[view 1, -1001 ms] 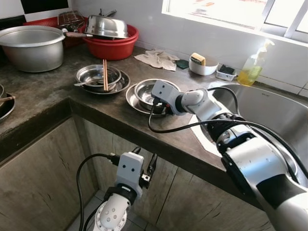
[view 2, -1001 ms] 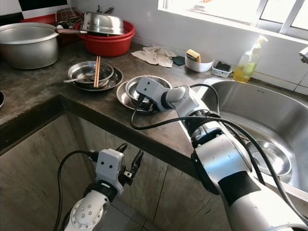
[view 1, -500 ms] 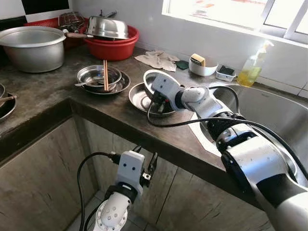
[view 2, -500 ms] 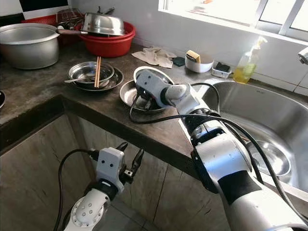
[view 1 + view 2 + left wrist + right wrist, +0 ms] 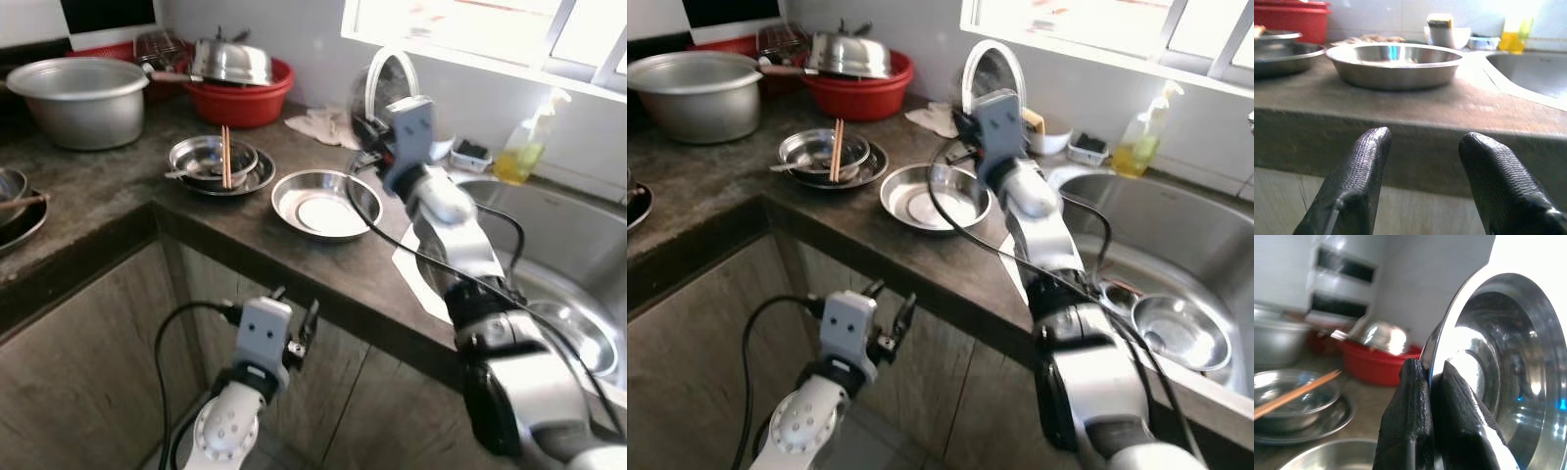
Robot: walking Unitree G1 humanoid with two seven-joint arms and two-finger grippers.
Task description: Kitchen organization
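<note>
The right gripper [image 5: 1432, 396] has its fingers clenched on the rim of a steel bowl [image 5: 991, 73], held upright above the worktop [image 5: 118, 191]. Stiff, light and slippery, it could pivot; grip deeper. The left gripper [image 5: 1422, 161] hangs released.

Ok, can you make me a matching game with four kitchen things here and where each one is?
Things:
1. chopsticks
2. soap bottle
3. lifted steel bowl
4. big grey pot

Places:
A. pinched at its rim by the right gripper, held up on edge
B. on the windowsill side, by the sink
C. far left end of the counter
D. lying across a small steel bowl

Pairs: 1-D, 2-B, 3-A, 4-C
</note>
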